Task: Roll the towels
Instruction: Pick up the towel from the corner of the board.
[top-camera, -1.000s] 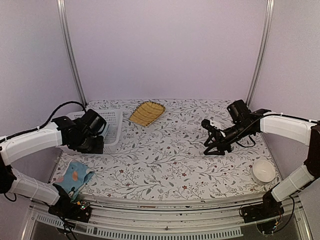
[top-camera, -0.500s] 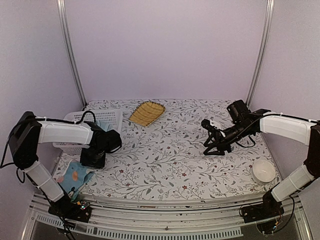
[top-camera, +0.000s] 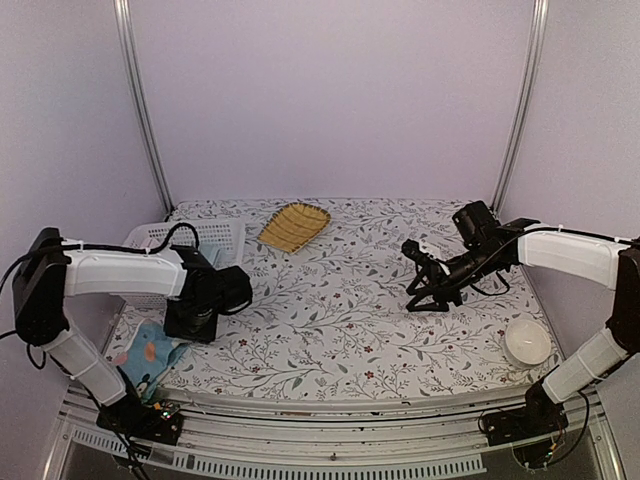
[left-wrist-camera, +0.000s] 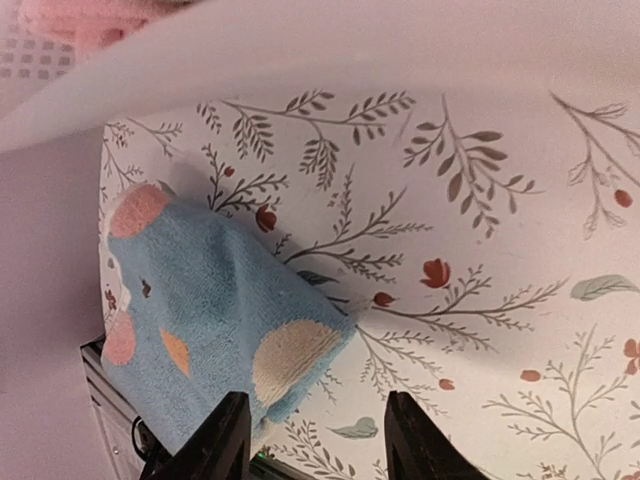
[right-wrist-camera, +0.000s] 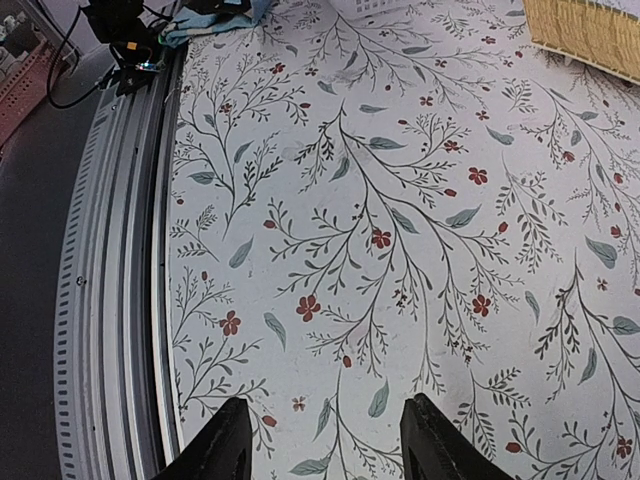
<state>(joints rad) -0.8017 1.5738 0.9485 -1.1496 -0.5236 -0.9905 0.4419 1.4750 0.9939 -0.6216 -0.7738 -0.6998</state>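
The left claw (left-wrist-camera: 318, 447) is hovering partly open over the edge of the printed towel (left-wrist-camera: 200, 310). The right claw (right-wrist-camera: 328, 447) is gaping empty above the counter (right-wrist-camera: 400, 250).

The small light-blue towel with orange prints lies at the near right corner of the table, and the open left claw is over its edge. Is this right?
No: the small light-blue towel with orange prints lies at the near left corner, as the top external view shows. The open left claw is over its edge.
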